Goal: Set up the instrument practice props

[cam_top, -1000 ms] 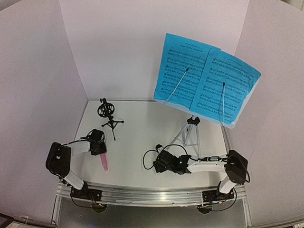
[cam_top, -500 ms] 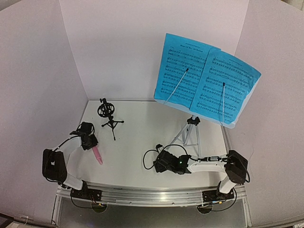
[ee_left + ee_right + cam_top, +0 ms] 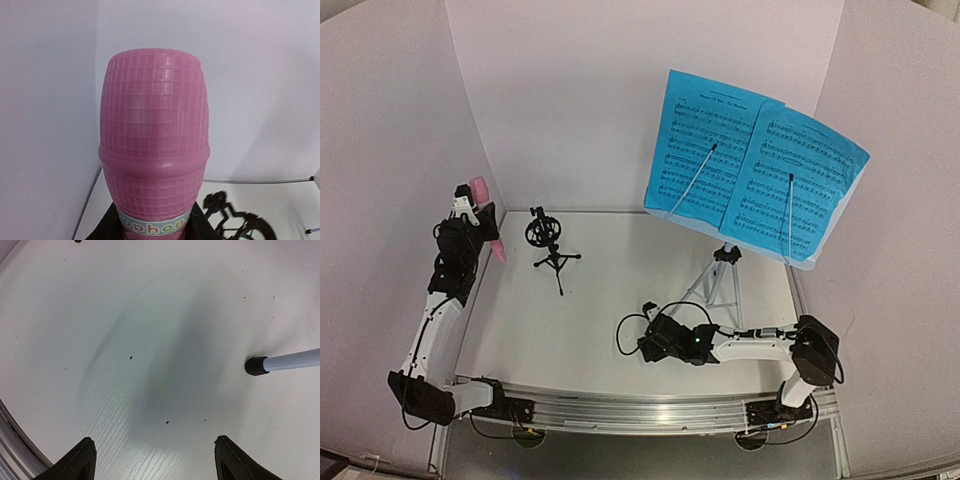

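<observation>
White table (image 3: pixel 620 300), pale walls (image 3: pixel 560 100). Your left hand (image 3: pixel 468 218) is clamped on the pink microphone (image 3: pixel 154 150), held up left of the mic mount (image 3: pixel 542 234). Come down crooked and you'll probably tip that mount.

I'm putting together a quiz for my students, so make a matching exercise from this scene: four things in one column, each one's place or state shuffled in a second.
1. pink microphone
2. black mic mount
3. blue sheet-music pages
4. right gripper

A. open, low over the table
B. on the music stand
C. held up in the left gripper
D. standing on the table, empty

Pairs: 1-C, 2-D, 3-B, 4-A
</observation>
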Robot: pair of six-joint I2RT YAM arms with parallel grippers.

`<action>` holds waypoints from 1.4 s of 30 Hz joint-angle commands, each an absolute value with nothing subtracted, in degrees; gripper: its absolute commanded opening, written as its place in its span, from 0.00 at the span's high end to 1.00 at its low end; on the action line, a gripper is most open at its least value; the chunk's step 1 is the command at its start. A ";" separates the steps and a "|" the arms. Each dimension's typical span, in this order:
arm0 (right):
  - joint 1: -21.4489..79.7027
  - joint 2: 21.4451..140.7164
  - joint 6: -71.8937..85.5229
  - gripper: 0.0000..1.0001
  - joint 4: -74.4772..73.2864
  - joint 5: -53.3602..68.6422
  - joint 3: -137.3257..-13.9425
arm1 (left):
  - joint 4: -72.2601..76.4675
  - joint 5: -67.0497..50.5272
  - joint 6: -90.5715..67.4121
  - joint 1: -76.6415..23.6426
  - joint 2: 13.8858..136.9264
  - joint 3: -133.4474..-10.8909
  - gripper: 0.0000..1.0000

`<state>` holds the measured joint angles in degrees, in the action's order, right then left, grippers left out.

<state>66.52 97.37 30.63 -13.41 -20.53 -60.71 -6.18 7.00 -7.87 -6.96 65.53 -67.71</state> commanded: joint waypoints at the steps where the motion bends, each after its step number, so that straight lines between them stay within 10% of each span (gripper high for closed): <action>1: 66.45 97.64 30.46 0.21 -12.80 -19.85 -62.44 | 13.62 -11.19 4.10 -10.24 67.47 -72.53 1.00; 42: 66.46 91.27 30.16 0.21 -12.74 -21.92 -60.36 | 39.34 -8.93 -2.78 -16.47 74.67 -54.88 0.97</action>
